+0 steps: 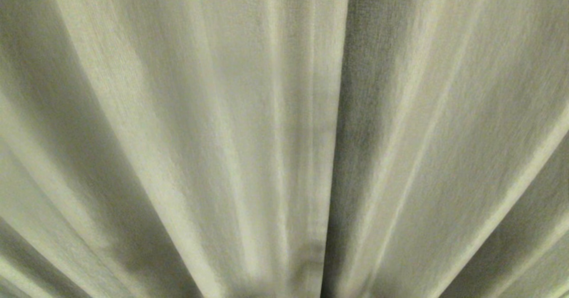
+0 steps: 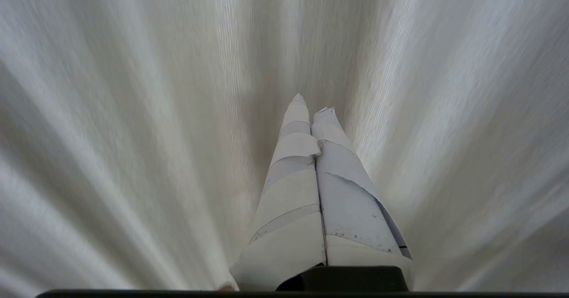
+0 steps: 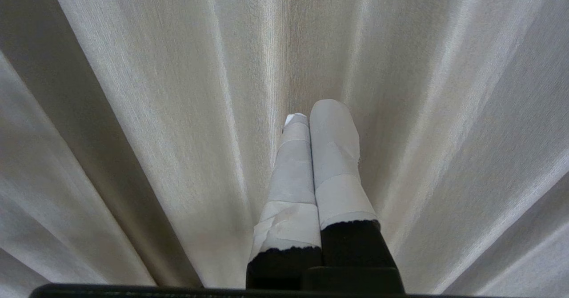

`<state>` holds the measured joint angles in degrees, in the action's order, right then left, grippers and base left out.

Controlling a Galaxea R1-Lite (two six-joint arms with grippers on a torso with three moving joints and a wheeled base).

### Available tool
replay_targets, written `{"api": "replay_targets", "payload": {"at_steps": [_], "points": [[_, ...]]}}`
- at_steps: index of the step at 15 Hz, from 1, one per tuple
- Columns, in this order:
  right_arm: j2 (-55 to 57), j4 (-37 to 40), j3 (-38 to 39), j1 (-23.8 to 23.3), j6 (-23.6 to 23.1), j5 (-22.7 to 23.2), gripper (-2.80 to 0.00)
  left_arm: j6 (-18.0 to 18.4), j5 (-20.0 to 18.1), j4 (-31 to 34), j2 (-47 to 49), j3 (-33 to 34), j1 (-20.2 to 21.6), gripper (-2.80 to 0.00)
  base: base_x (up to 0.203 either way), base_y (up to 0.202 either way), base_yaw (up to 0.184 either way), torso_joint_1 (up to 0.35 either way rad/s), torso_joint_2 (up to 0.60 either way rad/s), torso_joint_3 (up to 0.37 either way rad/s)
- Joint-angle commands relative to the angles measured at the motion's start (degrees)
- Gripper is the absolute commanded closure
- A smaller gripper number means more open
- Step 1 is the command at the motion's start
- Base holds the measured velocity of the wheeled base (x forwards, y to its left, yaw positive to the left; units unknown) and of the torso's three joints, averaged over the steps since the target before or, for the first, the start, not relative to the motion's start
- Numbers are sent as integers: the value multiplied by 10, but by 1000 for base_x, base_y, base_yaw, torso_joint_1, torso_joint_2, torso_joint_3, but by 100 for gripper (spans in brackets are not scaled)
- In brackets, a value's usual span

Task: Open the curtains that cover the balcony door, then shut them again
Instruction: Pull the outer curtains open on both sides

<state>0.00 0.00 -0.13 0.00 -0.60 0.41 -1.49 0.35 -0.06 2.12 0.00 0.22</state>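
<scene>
Honestly, from where I stand there is nothing but cloth: the curtains (image 1: 178, 124) fill the head view from edge to edge, both panels drawn, their edges meeting at a dark seam a little right of the middle. Going left to right, the left gripper (image 2: 312, 106) points at the folds with its taped fingers (image 2: 293, 178) pressed together and nothing between them; its tips sit near the cloth, though I cannot say whether they touch. The right gripper (image 3: 318, 111) is the same story, fingers (image 3: 335, 155) shut flat against each other, empty, aimed into a hollow between two pleats. The risk I see is that closed fingers can only push at the fabric: a shove would likely slide off a pleat or bunch the cloth instead of carrying a panel along its rail. Poking in blind could also knock the glass behind, or catch a fold on the worn tape and drag it crooked. To part the panels, a gripper probably needs the seam's edge, and neither wrist view clearly shows that edge. The door is wholly hidden behind the cloth, so is the rail above and the floor below, and neither arm shows in the head view, so how far each stands from the seam is hard to judge.
</scene>
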Motion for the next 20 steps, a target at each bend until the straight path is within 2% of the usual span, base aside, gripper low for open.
{"api": "replay_targets", "payload": {"at_steps": [1,13,17,19,20], "points": [[0,0,0,0,0,0,0,0,0,0,-21,0,0,0,0,0,0,0,0,0],[0,-1,0,0,-4,0,0,0,0,0,-21,0,-1,0,0,0,0,0,0,0],[11,2,-1,0,-88,24,0,0,0,0,-21,0,-1,0,0,0,0,0,0,0],[44,-1,-27,1,-92,41,0,0,1,0,-21,0,0,0,0,0,0,0,0,0],[69,-2,-60,1,-91,65,0,0,0,0,-21,0,-1,0,0,0,0,0,0,0]]}}
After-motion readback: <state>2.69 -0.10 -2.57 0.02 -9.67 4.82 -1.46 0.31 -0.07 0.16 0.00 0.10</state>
